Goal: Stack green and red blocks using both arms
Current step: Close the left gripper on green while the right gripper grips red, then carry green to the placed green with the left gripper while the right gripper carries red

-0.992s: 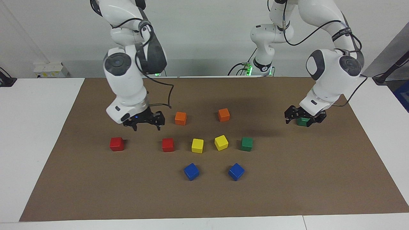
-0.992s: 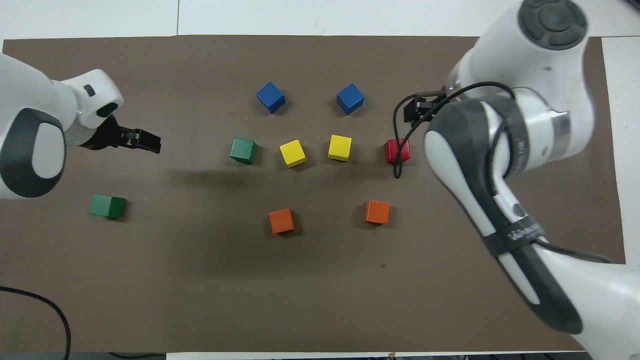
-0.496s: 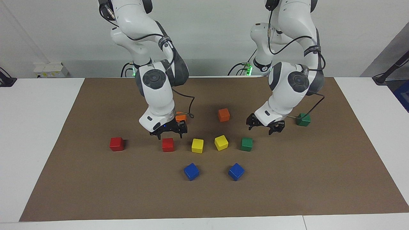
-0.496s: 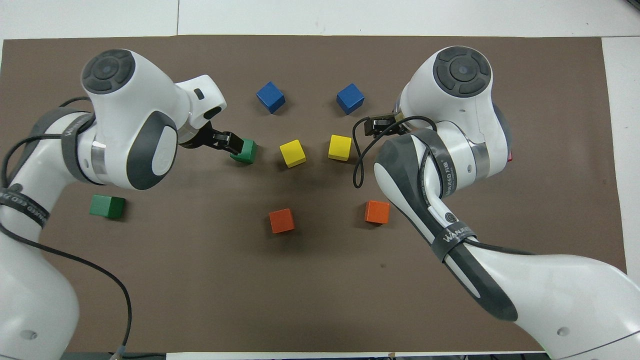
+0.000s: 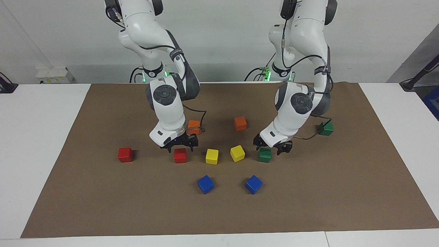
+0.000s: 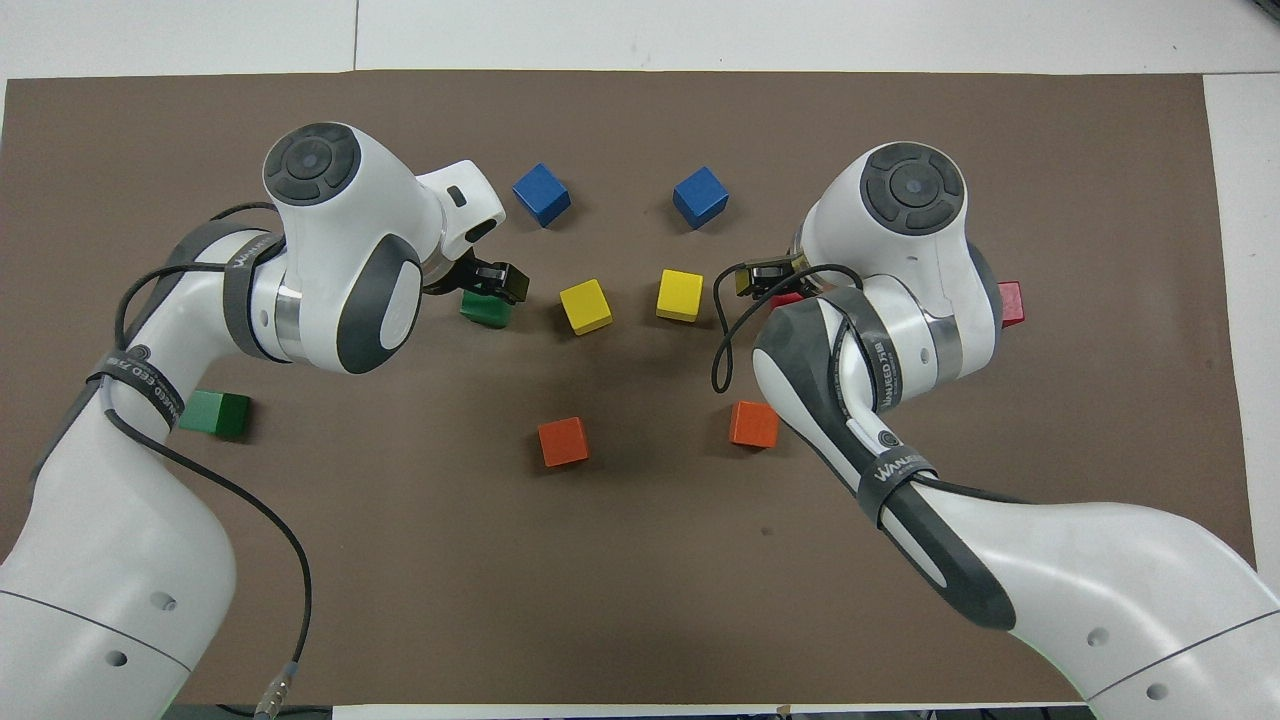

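My right gripper (image 5: 181,147) (image 6: 760,280) hangs open just above a red block (image 5: 180,155) (image 6: 785,298), which sits beside the yellow cubes; in the overhead view the arm hides most of that block. A second red block (image 5: 125,154) (image 6: 1010,303) lies toward the right arm's end of the mat. Open as well, my left gripper (image 5: 271,149) (image 6: 495,283) is low over a green block (image 5: 264,155) (image 6: 487,310), fingertips about level with its top. Another green block (image 5: 325,128) (image 6: 215,413) rests nearer to the robots, toward the left arm's end.
Between the two grippers sit two yellow cubes (image 5: 212,156) (image 5: 237,153). Two blue cubes (image 5: 205,184) (image 5: 253,184) lie farther from the robots, two orange cubes (image 5: 194,127) (image 5: 240,123) nearer. All rest on a brown mat (image 5: 308,199) over a white table.
Both arms swung inward from the mat's ends. The right gripper came over the inner red block and dropped lower; the left gripper left the outer green block and came down over the inner one.
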Robot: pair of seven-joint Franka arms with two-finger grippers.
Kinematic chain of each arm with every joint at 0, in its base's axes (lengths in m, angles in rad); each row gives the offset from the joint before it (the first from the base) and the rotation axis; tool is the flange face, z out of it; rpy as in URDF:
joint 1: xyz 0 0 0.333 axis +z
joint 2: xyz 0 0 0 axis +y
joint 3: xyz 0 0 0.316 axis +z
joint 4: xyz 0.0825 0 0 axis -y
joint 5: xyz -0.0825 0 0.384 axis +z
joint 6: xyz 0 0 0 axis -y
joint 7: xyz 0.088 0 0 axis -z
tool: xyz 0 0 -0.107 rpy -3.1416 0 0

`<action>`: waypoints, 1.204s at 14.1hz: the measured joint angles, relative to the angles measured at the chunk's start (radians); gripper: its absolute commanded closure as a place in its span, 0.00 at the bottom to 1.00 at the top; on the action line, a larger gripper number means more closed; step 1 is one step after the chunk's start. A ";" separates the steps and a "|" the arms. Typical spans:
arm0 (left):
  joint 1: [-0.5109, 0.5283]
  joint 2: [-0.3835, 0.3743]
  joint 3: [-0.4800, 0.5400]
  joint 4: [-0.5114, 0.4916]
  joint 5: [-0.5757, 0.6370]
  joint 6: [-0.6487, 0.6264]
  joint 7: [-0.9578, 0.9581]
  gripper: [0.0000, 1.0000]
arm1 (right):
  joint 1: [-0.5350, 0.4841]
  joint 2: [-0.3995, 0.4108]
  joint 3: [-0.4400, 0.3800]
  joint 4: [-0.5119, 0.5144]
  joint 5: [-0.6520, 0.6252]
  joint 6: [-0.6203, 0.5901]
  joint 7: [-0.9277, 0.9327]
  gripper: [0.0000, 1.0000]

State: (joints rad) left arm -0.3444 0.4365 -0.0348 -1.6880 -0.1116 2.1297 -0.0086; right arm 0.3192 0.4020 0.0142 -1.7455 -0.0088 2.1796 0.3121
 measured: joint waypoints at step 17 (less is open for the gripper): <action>-0.035 0.023 0.015 -0.070 0.014 0.065 -0.023 1.00 | -0.003 -0.014 0.002 -0.093 0.000 0.096 -0.003 1.00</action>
State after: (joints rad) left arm -0.3795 0.4596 -0.0198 -1.7581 -0.0975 2.1952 -0.0314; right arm 0.3164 0.3882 0.0159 -1.8385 -0.0089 2.2755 0.3096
